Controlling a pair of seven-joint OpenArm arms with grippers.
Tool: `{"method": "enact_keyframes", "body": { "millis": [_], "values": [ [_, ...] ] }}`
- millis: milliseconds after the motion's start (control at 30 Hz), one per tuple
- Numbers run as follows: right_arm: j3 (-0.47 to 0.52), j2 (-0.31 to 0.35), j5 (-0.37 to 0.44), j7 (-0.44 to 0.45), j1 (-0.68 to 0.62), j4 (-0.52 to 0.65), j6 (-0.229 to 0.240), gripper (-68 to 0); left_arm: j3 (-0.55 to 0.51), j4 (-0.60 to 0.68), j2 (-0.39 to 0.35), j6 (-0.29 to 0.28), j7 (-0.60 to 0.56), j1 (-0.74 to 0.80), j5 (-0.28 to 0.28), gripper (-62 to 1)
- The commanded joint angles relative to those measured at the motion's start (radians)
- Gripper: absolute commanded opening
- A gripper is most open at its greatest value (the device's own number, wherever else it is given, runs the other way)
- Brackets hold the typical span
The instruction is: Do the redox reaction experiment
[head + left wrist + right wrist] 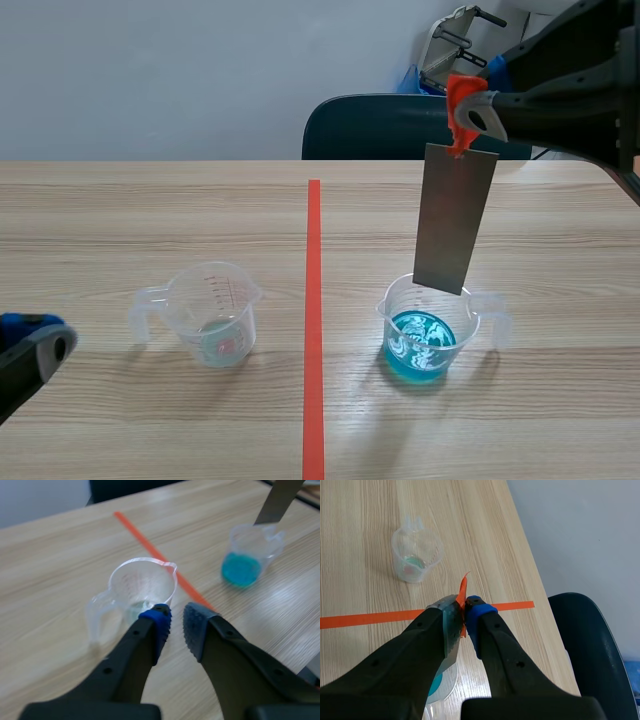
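Plate: a grey metal plate [456,220] hangs upright, a little tilted, on the right side of the table, over the blue cup. Its lower edge is at the height of the cup's rim and does not reach the liquid.
Orange tab: an orange tab [458,108] sits at the top edge of the plate, and the plate is held by this tab.
Right gripper: the right gripper [472,108] is raised high at the far right. Its fingers are pressed together on the orange tab, which sticks out between the fingertips in the right wrist view.
Blue cup: a clear cup with blue liquid [430,335] stands right of the tape line, its handle pointing right.
Clear cup: a second clear cup [212,312] stands left of the tape line, well apart from the blue cup. Its handle points left and it holds only a little pale liquid at the bottom.
Left gripper: the left gripper [177,622] is low at the near left, just beside the clear cup. There is only a narrow gap between its blue pads, and nothing is in it.
Tape line: an orange-red line [313,320] runs from near to far, between the two cups.
Table: light wood [120,220].
Chair: a dark chair [380,125] stands behind the far edge of the table.
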Motion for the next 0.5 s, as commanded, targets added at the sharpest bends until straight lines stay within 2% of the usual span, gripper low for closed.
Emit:
{"method": "enact_keyframes", "body": {
  "millis": [0,100,233,467],
  "values": [
    [0.007,0.000,0.011,0.015,0.014,0.010,-0.004,-66.7,0.040,0.016,-0.006,-0.002,-0.014,-0.056,-0.006,-56.0],
    [0.007,0.000,0.011,0.016,0.014,0.010,-0.004,-66.7,0.138,0.006,-0.028,0.011,-0.013,-0.172,-0.006,-58.2],
    [0.007,0.000,0.011,0.015,0.014,0.010,-0.004,-66.7,0.298,-0.033,-0.043,0.071,0.015,-0.341,-0.002,-58.2],
    [0.007,0.000,0.011,0.016,0.014,0.010,-0.004,-66.7,0.605,-0.200,-0.024,0.143,0.084,-0.668,0.009,-58.2]
  ]
}}
